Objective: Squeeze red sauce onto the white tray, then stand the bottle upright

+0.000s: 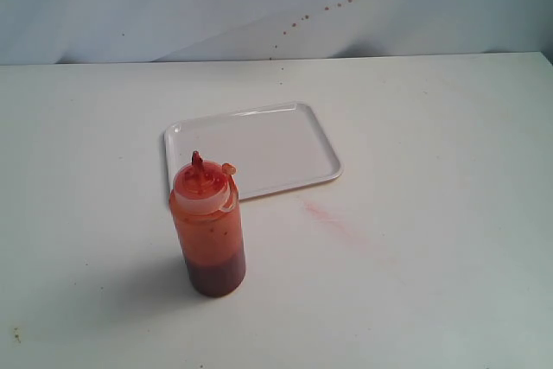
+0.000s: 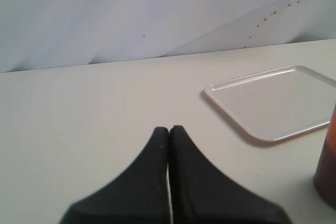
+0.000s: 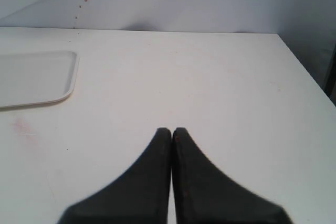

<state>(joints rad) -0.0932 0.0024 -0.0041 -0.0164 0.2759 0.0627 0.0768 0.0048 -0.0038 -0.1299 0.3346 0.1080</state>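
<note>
Bottle [image 1: 207, 226] stands upright on tabletop [image 1: 415, 300], near the closest left corner of white tray [image 1: 285, 149], not touching it. Faint pink smear [image 1: 327, 213] marks tabletop right of bottle. Left tool [image 2: 168, 129] closed, fingers pressed together; right tool [image 3: 172, 130] same.

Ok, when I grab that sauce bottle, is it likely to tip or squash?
The bottle stands tall on a narrow base, so a high push would probably tip it. Its translucent plastic wall looks soft and would likely give when squeezed. The darkest red sits low, so it may be bottom-heavy.
</note>
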